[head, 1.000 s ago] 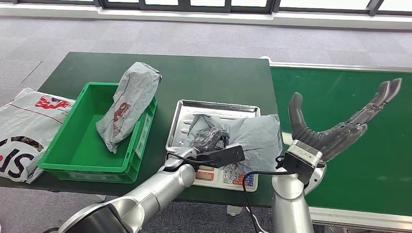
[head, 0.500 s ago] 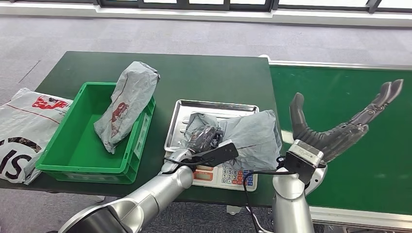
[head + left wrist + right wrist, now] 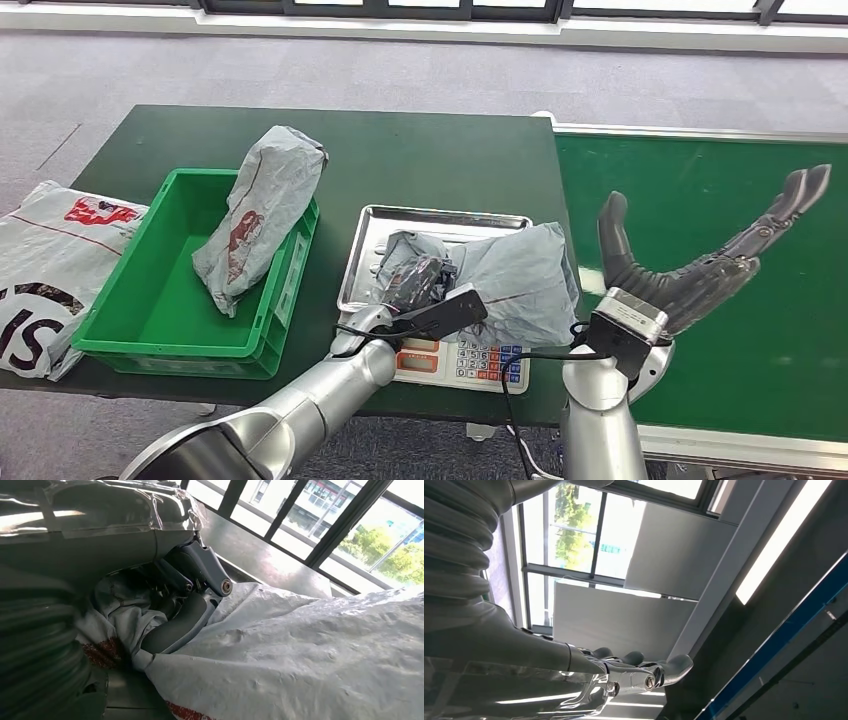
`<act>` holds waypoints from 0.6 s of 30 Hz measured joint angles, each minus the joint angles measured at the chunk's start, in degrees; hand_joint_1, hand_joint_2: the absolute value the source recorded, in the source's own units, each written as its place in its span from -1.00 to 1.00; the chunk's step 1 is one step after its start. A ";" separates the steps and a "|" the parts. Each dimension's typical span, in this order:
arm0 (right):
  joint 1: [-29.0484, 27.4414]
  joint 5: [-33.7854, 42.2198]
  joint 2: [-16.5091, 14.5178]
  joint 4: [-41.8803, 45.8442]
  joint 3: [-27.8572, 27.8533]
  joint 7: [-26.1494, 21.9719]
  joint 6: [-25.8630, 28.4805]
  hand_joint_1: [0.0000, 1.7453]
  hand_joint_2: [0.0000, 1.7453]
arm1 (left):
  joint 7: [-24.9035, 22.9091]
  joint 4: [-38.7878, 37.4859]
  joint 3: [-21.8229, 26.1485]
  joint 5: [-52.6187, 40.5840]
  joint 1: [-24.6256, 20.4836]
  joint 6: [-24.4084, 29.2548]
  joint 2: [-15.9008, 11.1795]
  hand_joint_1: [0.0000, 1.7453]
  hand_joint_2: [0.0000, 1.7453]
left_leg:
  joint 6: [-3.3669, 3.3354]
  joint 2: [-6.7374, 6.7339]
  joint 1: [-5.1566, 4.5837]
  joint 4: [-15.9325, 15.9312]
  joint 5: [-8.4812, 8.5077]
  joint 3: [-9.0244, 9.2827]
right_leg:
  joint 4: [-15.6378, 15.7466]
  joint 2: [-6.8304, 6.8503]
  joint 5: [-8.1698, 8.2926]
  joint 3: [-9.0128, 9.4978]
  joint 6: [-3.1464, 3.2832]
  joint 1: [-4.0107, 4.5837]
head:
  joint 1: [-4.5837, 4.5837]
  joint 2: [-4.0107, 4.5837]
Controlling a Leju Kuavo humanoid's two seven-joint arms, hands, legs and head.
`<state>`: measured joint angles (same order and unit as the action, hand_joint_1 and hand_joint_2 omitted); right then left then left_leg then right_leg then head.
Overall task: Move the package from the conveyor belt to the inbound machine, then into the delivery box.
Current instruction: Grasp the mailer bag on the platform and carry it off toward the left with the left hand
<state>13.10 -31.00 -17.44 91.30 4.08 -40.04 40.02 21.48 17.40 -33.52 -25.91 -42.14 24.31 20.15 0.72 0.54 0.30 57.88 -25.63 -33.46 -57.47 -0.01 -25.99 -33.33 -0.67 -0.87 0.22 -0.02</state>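
A grey plastic package (image 3: 520,275) lies on the steel tray (image 3: 440,218) of the inbound scale, its right end hanging over the tray's edge. My left hand (image 3: 418,280) rests on the package's bunched left end. In the left wrist view its dark fingers (image 3: 185,605) are curled into the folds of the package (image 3: 310,645), gripping it. My right hand (image 3: 690,270) is raised over the green conveyor belt (image 3: 720,190) with fingers spread wide and nothing in it. The right wrist view shows the same hand (image 3: 639,670) against windows and ceiling.
A green delivery box (image 3: 150,320) stands left of the scale, with another grey package (image 3: 262,215) leaning on its right wall. A white printed bag (image 3: 50,260) lies at the table's left edge. The scale's keypad (image 3: 470,360) faces me. A black cable hangs down from my right wrist.
The whole picture has shifted slightly. My left hand has edged a little left on the tray with the package's bunched end. The right hand stays spread in the same place.
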 joint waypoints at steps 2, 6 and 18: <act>-0.01 0.08 0.00 0.00 -0.03 0.00 0.00 -1.00 1.00 | 0.11 0.07 0.46 -0.20 0.00 0.10 0.00 1.00 1.00 | 0.00 -0.01 0.00 0.00 0.00 0.00 | 0.00 -0.01 0.00 -0.01 0.00 0.00 | 0.00 0.00; -0.02 0.11 0.00 0.00 -0.09 0.00 0.00 -1.00 1.00 | 0.18 0.18 1.21 -0.55 0.01 0.33 0.00 1.00 1.00 | 0.00 -0.01 0.00 0.00 0.00 -0.02 | 0.00 -0.01 0.00 -0.02 0.00 0.00 | 0.00 0.00; -0.08 0.52 0.00 0.00 -0.57 0.00 0.00 -1.00 1.00 | 0.41 0.44 2.95 -1.02 0.02 0.41 0.00 1.00 1.00 | 0.00 -0.01 0.00 0.00 0.00 -0.11 | -0.01 -0.02 0.01 -0.12 0.00 0.00 | 0.00 0.00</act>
<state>13.02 -30.48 -17.44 91.30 3.50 -40.04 40.02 21.88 17.84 -30.57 -26.93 -42.12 24.72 20.15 0.72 0.53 0.30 57.88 -25.63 -33.57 -57.48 -0.03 -25.99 -33.45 -0.67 -0.87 0.22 -0.02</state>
